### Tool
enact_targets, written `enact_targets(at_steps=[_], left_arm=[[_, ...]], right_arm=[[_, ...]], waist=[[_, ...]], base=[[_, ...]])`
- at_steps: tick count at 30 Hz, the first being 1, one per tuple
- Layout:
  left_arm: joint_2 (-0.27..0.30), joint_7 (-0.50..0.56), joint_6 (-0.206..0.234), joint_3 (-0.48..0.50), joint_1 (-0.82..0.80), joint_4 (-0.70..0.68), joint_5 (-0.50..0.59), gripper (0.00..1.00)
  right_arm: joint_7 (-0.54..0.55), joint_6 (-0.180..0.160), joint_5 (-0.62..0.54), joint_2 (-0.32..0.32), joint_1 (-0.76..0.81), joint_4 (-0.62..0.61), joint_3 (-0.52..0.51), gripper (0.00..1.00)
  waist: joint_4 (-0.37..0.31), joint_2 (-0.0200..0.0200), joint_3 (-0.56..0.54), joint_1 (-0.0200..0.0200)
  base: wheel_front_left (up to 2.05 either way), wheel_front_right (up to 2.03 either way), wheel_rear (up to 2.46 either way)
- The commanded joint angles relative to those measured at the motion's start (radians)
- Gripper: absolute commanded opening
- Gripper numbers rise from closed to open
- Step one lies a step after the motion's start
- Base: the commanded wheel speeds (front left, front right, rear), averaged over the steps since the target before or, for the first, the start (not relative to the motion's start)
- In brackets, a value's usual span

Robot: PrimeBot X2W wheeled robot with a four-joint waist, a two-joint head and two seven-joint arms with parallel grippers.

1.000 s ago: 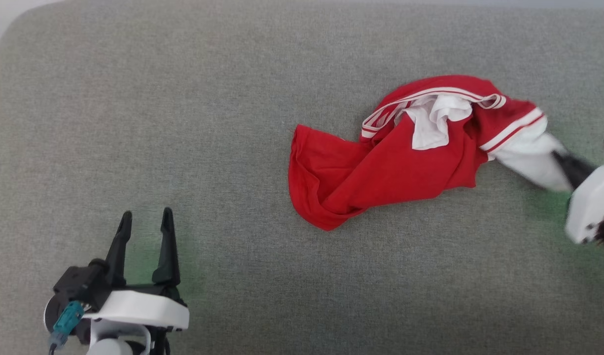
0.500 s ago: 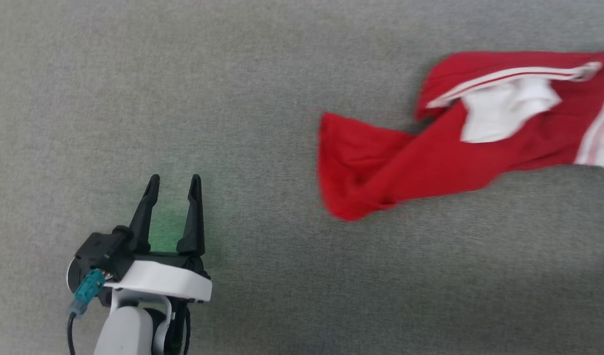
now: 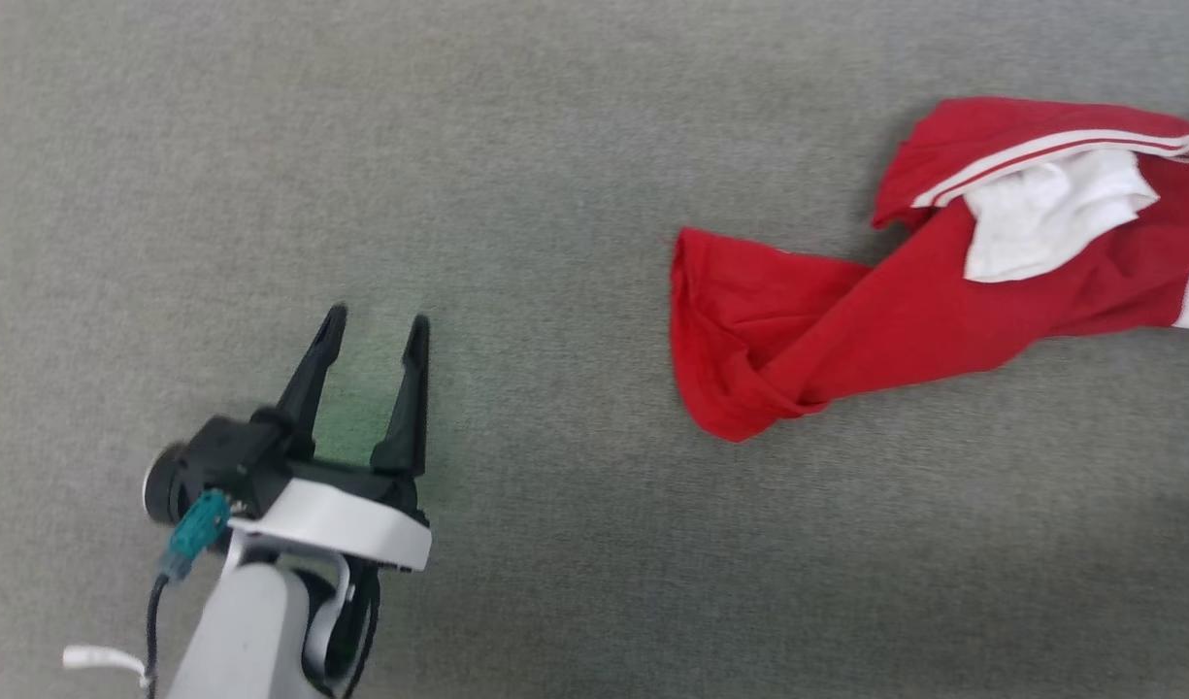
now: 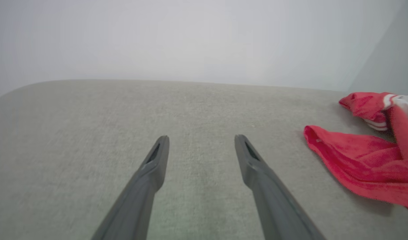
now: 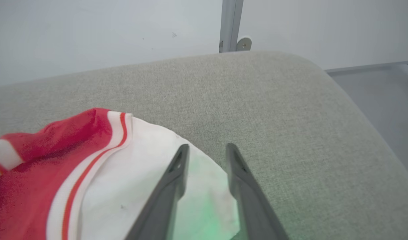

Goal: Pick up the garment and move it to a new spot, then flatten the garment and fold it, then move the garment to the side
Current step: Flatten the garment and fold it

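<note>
A broad grey upholstered surface (image 3: pixel 555 146) stretches across the whole work area, with a pale wall rising beyond its far edge. The garment (image 3: pixel 846 330) lies on its right side, bunched and twisted. The red body trails leftward into a rumpled fold, striped trim and a scrap of white cloth sit on top, and its right part runs off the head view's edge. No print shows.

The left gripper (image 3: pixel 377 316) hovers at the near left, well apart from the cloth, its two dark fingers spread wide with nothing between them. The right gripper (image 5: pixel 206 148) sits over the white sleeve (image 5: pixel 140 173) at the garment's right end. Its fingers are a narrow gap apart and bare grey upholstery shows between the tips, so to my eye nothing is pinched.

I'd put the job at an early stage. The shirt rests on the surface but is neither flat nor folded, so spreading, folding and setting it aside all remain.
</note>
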Motion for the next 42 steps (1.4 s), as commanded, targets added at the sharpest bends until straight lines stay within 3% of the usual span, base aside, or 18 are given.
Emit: enact_targets(at_steps=[1, 9, 15, 19, 22, 26, 31, 32, 33, 34, 42], left_arm=[[0.029, -0.005, 0.001, -0.03, -0.034, -0.01, -0.019, 1.0], [0.234, 0.002, 0.002, -0.287, -0.226, 0.01, -0.099, 1.0], [0.416, 0.277, 0.002, -0.621, -0.511, 0.008, -0.378, 1.0], [0.475, 0.548, 0.001, -0.749, -0.624, 0.001, -0.673, 1.0], [0.515, 0.712, 0.001, -0.81, -0.678, -0.017, -0.824, 1.0], [0.543, 0.842, 0.001, -0.868, -0.71, -0.01, -0.917, 1.0], [0.548, 0.904, 0.001, -0.908, -0.724, 0.024, -0.968, 1.0], [0.546, 0.907, 0.001, -0.917, -0.724, 0.027, -0.964, 0.87], [0.547, 0.909, 0.001, -0.932, -0.727, 0.025, -0.956, 0.47], [0.548, 0.907, 0.001, -0.944, -0.726, 0.022, -0.956, 0.0], [0.527, 0.956, 0.001, -0.986, -0.702, -0.153, -1.103, 0.0]], right_arm=[[-0.043, 0.0, -0.011, 0.015, 0.006, 0.002, 0.009, 1.0], [-0.199, 0.0, 0.025, 0.078, 0.098, -0.078, 0.075, 1.0], [-0.259, 0.0, 0.089, 0.157, 0.181, -0.206, 0.146, 1.0], [-0.267, 0.0, 0.115, 0.205, 0.227, -0.275, 0.173, 1.0], [-0.265, 0.0, 0.121, 0.226, 0.26, -0.317, 0.185, 1.0], [-0.258, 0.0, 0.127, 0.254, 0.288, -0.361, 0.185, 1.0], [-0.253, 0.0, 0.125, 0.284, 0.307, -0.397, 0.183, 1.0], [-0.252, 0.0, 0.123, 0.287, 0.309, -0.401, 0.182, 1.0], [-0.252, 0.0, 0.12, 0.293, 0.308, -0.406, 0.179, 1.0], [-0.252, 0.0, 0.119, 0.3, 0.307, -0.411, 0.178, 1.0], [-0.259, 0.0, 0.117, 0.322, 0.317, -0.418, 0.169, 1.0]], waist=[[-0.025, 0.0, -0.022, 0.0], [-0.117, 0.0, -0.057, 0.0], [-0.24, 0.0, -0.037, 0.0], [-0.324, 0.0, -0.02, 0.0], [-0.368, 0.0, -0.011, 0.0], [-0.413, 0.0, 0.006, 0.0], [-0.453, 0.0, 0.026, 0.0], [-0.457, 0.0, 0.029, 0.0], [-0.462, 0.0, 0.031, 0.0], [-0.466, 0.0, 0.033, 0.0], [-0.486, 0.0, 0.032, 0.0]], base=[[0.0, 0.0, 0.0], [0.0, 0.0, 0.0], [0.0, 0.0, 0.0], [0.0, 0.0, 0.0], [0.0, 0.0, 0.0], [0.0, 0.0, 0.0], [0.0, 0.0, 0.0], [0.0, 0.0, 0.0], [0.0, 0.0, 0.0], [0.0, 0.0, 0.0], [0.0, 0.0, 0.0]])
